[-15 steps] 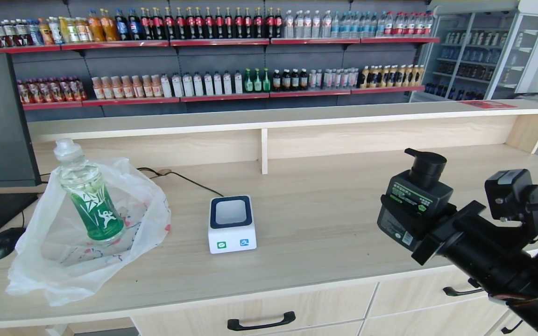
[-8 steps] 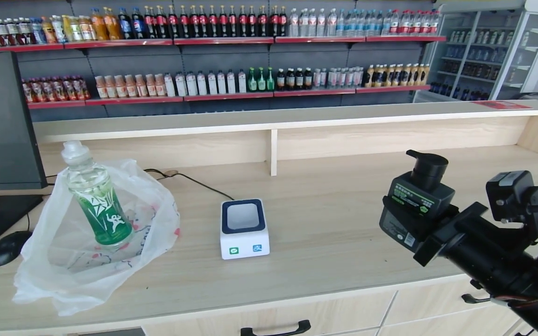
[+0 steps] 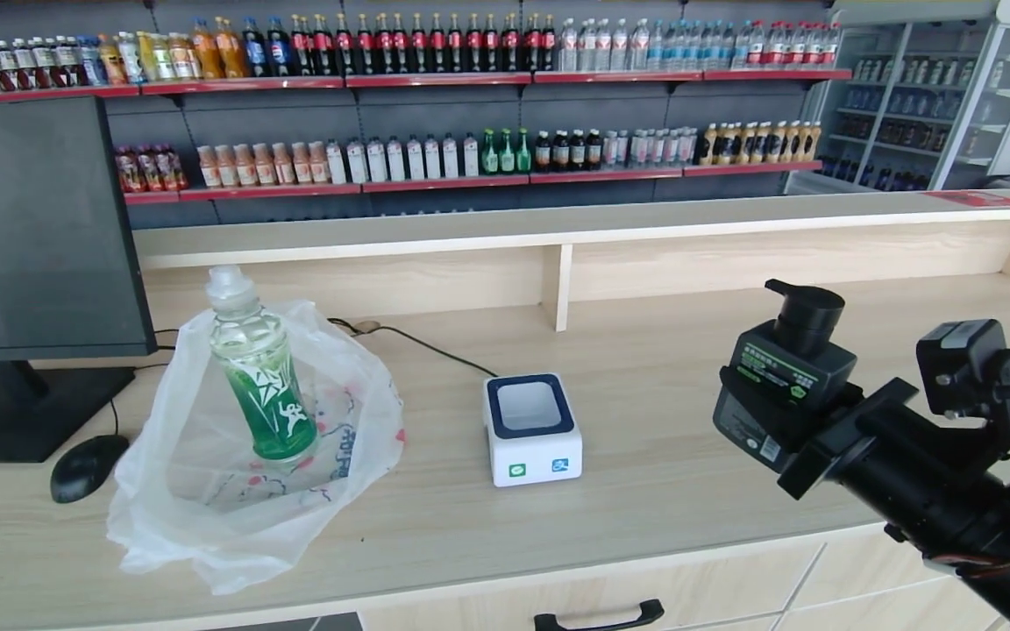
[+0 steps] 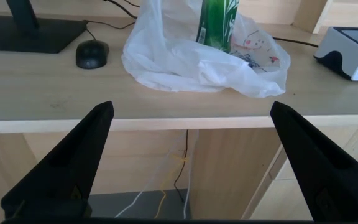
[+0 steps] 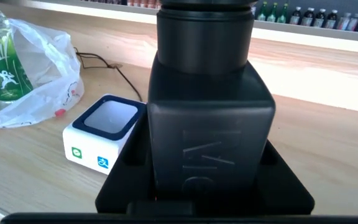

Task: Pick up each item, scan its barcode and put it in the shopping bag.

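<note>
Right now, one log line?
right pincer: shut on black bottle, right of scanner | green bottle: in shopping bag | left pincer: open, facing counter

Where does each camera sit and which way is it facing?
Head: up high, facing forward and down over the counter; right gripper holding the black pump bottle shows.
Left wrist: low before the counter edge, facing the shopping bag; open left gripper shows.
Right wrist: above the counter, behind the held bottle, facing the scanner.
All three share shopping bag and scanner.

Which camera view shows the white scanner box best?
The head view: the whole scanner box sits in plain sight, top window and front visible. The right wrist view shows it beside the black bottle; the left wrist view cuts it off at the edge.
</note>
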Robot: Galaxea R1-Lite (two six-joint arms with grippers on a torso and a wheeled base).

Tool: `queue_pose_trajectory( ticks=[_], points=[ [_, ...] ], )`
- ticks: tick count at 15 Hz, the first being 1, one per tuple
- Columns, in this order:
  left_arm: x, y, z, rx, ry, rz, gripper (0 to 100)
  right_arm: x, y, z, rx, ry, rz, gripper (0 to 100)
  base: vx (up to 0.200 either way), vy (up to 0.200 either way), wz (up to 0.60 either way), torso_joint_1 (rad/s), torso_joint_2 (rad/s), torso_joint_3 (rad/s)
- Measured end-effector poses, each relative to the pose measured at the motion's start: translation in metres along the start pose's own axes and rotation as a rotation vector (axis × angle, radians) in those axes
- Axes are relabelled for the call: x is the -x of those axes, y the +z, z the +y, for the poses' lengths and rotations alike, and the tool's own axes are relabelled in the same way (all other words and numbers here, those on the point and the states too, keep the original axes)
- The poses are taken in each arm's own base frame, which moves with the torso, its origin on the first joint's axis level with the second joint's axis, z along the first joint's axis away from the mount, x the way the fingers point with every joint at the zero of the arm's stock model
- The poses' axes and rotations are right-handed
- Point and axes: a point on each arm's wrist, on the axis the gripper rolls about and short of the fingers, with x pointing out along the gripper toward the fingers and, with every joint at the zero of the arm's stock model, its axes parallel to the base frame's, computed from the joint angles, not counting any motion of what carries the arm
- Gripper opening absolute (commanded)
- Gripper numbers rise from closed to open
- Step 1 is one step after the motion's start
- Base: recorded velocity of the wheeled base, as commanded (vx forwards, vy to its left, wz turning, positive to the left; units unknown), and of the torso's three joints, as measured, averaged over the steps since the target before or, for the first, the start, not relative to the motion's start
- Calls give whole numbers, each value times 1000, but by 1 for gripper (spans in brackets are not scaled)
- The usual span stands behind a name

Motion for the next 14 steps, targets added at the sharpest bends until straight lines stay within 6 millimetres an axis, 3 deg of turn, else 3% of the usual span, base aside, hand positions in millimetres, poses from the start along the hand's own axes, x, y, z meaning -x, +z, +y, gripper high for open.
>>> queue_pose_trajectory(
  ticks=[6,9,14],
  points=[
    [0,0,0,0,-1,3,100,-2,2,1,-6,8,-9,0,0,0,600,1,2,0],
    [0,0,0,-1,0,3,100,-2,2,1,-1,8,-10,0,0,0,0,0,0,0],
    [0,0,0,-1,-1,3,100,-21,4,3,61,42,-46,0,0,0,0,0,0,0]
  ],
)
